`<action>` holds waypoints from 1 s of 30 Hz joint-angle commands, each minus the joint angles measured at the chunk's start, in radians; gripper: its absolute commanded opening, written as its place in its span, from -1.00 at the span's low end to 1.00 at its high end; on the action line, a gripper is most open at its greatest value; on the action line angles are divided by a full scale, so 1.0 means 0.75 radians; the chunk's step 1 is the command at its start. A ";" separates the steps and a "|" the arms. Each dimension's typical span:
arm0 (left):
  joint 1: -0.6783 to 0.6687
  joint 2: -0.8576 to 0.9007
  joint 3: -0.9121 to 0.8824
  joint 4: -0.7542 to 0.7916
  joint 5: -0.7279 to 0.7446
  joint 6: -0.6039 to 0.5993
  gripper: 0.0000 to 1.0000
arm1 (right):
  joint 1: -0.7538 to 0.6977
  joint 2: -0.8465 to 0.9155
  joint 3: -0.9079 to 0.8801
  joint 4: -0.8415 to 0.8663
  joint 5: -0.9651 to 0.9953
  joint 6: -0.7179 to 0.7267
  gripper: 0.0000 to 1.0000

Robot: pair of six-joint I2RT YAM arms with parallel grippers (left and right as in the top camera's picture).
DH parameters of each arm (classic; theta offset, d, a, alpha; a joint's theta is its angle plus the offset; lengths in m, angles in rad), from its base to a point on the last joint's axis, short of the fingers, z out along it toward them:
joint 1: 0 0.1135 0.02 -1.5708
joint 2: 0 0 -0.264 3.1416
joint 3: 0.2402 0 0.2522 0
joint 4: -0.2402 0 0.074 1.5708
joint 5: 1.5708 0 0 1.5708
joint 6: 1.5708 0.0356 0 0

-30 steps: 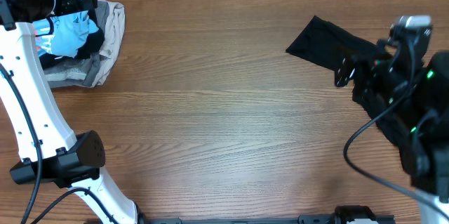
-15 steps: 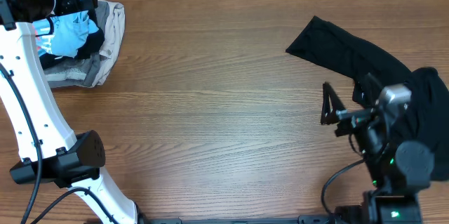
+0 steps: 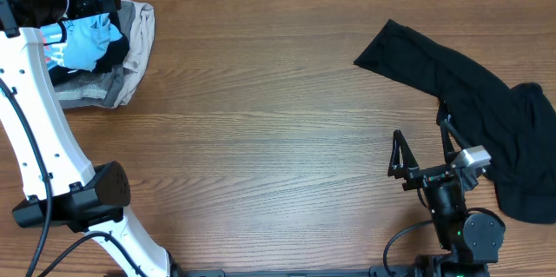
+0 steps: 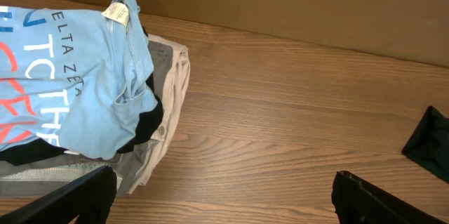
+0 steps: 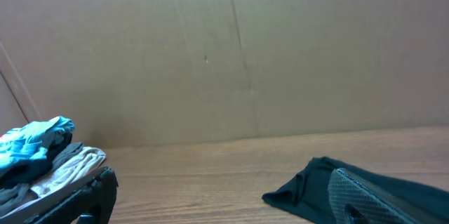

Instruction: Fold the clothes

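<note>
- Our right gripper (image 3: 423, 151) sits at lower right, fingers spread, empty, beside the black garment (image 3: 473, 103).
- Our left gripper (image 4: 221, 196) gapes wide over the blue T-shirt (image 4: 66, 83), upper left.

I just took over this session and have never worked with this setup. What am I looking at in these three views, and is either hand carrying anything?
Two robot arms work at a wooden table. The overhead view looks straight down; the other two come from cameras on each wrist, with the dark finger tips at the bottom edges.

The left hand hovers open over a pile of clothes at the far left corner, with a light blue T-shirt on top of grey and beige pieces. The right hand sits open near the front edge, beside a black garment spread loosely on the right side.

Neither hand holds anything; the clothes in the pile look folded.
</note>
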 commanded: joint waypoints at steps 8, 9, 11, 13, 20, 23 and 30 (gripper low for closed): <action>-0.003 -0.011 0.012 0.002 0.019 -0.021 1.00 | 0.008 -0.126 -0.133 0.017 0.062 0.032 1.00; -0.003 -0.011 0.012 0.002 0.019 -0.021 1.00 | 0.008 -0.139 -0.140 -0.005 0.063 0.032 1.00; -0.003 -0.011 0.012 0.002 0.019 -0.021 1.00 | 0.009 -0.164 -0.139 -0.050 0.069 0.031 1.00; -0.003 -0.010 0.012 0.002 0.019 -0.021 1.00 | 0.011 -0.186 -0.139 -0.080 0.090 0.032 1.00; -0.003 -0.011 0.012 0.002 0.019 -0.021 1.00 | 0.019 -0.237 -0.139 -0.243 0.100 0.032 1.00; -0.003 -0.011 0.012 0.002 0.019 -0.021 1.00 | 0.020 -0.237 -0.139 -0.286 0.101 0.032 1.00; -0.003 -0.011 0.012 0.002 0.019 -0.021 1.00 | 0.020 -0.237 -0.139 -0.308 0.106 0.032 1.00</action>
